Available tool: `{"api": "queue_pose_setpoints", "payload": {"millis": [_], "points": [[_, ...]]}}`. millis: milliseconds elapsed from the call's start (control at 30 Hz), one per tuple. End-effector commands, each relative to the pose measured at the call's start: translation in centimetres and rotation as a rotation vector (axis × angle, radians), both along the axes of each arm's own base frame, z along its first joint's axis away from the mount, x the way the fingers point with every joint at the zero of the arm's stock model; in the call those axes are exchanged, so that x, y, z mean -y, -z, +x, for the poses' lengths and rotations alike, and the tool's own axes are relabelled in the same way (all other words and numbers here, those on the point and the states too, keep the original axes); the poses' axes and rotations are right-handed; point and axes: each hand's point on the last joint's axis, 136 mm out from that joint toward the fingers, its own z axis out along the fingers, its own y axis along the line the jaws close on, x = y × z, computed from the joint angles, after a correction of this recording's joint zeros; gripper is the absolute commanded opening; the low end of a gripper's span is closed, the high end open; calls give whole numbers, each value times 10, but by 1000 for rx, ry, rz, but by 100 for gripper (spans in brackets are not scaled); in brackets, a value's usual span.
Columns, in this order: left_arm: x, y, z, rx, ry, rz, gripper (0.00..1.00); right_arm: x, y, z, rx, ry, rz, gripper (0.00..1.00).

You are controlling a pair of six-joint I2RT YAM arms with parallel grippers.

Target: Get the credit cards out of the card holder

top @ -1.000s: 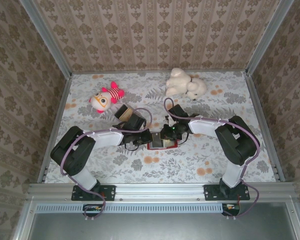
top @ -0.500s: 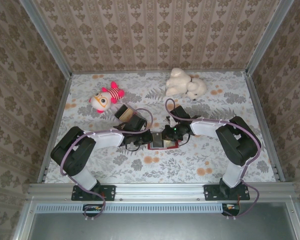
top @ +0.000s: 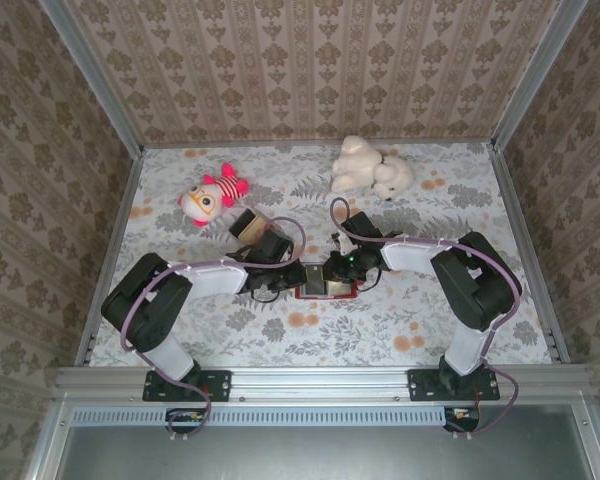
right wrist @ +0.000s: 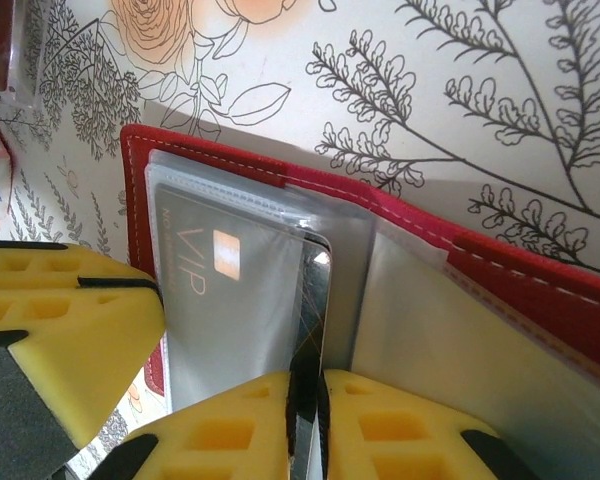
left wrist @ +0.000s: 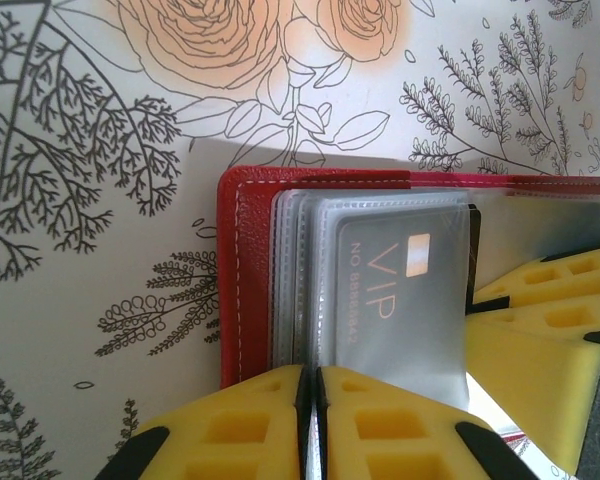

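Jaws of the left gripper (left wrist: 311, 425): pressed almost together at the left part of the card holder (left wrist: 242, 280), with the edge of a clear pocket leaf running into the slit between them; I log this as a pinch on that leaf. Card holder, red, stitched border: lying open and flat on the floral table cover (top: 430, 320), mid-table and towards the near side, between my two grippers, which meet over it from either flank. Credit card (left wrist: 390, 290), grey, lettered VIP, small copper-coloured chip: one, seated inside a clear pocket of the holder, lying flat, not drawn out. Further pocket leaves are stacked beside it; their contents I cannot tell. Jaws of the right gripper (right wrist: 308, 425): closed on a thin leaf that stands on edge out of the holder, just beside the VIP pocket; whether that leaf carries a card I cannot tell. On the right wrist view, a yellow finger of the left gripper sits just beside the VIP pocket. Other stock, from my overhead view: red-and-white plush doll (top: 212, 195), far left; small clear box (top: 248, 225) just nearer than the doll, beside the left arm; white plush animal (top: 370, 168), far right of centre, well apart from the holder.
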Motion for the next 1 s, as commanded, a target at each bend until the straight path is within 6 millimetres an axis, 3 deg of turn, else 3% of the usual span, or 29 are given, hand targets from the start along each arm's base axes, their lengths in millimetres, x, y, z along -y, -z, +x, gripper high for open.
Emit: {"api": "queue_pose_setpoints", "payload": {"millis": [0, 333, 567, 767, 967], "points": [[-19, 27, -23, -95, 1, 91, 15, 4, 16, -15, -59, -34, -39, 12], [-23, 8, -21, -65, 12, 102, 23, 28, 8, -11, -4, 6, -113, 8], [-22, -36, -6, 27, 61, 82, 21, 35, -13, -12, 41, 5, -85, 8], [3, -65, -3, 79, 126, -43, 19, 29, -15, -12, 29, -11, -53, 9], [24, -56, -2, 45, 150, -100, 13, 26, -7, -10, 11, -10, -52, 9]]}}
